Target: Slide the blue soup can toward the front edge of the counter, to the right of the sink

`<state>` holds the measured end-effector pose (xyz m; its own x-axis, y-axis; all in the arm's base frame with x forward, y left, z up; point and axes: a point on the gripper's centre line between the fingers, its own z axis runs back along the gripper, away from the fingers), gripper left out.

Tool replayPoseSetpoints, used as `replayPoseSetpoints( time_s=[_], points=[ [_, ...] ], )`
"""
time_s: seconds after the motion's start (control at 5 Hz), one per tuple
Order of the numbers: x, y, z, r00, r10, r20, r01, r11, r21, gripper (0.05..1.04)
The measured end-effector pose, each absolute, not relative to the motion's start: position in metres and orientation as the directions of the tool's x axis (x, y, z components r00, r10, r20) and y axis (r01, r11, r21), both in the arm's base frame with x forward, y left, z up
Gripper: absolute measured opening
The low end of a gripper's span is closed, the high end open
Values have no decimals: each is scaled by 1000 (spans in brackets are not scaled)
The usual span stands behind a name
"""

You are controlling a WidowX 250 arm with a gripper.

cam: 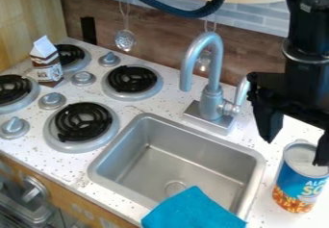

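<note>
Food can [300,176], upright on the speckled white surface [57,162], right of the sink [173,159], is what the gripper [294,152] is nearest to. Left to right: brown-and-white carton [46,68], gabled paper top, far left of the sink, beyond the burners. Four burners left of the sink, black spiral coils in round grey pans; the front coil burner [83,121] is just beside it. Knobs among them, grey, rounded, with raised grips. Slotted spoon [124,40], metal, round perforated head, hangs behind the sink against wood-look backing. Sink is a brushed-grey rectangular basin, rounded corners, round drain. Blue cloth [193,210], soft, matte, folded, drapes over the sink's front rim. Faucet [210,104], smooth grey metal, hooked neck, square base, stands behind the sink.

Gripper hangs right of the sink: open, fingers wide apart, nothing held. One finger is to the can's left, the other overlaps the right of its lid in view; contact can't be told. Can is a rigid cylinder, ridged metal lid, smooth blue-and-orange label. Handling, my judgement: centre the fingers across the round body, keep them level and below the rim, close evenly; off-centre contact could roll or tip it.
</note>
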<state>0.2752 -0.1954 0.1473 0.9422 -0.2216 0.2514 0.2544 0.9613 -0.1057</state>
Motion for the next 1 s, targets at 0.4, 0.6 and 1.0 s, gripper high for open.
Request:
replayPoseSetpoints(
  time_s=[0.4, 0.6, 1.0],
  points=[
    [305, -212, 110, 921, -295, 255, 322, 944, -68, 997],
    [329, -219, 103, 903, -322, 285, 353, 933, -65, 996],
    [367, -227, 96, 840, -263, 474, 331, 942, -64, 997]
  ],
)
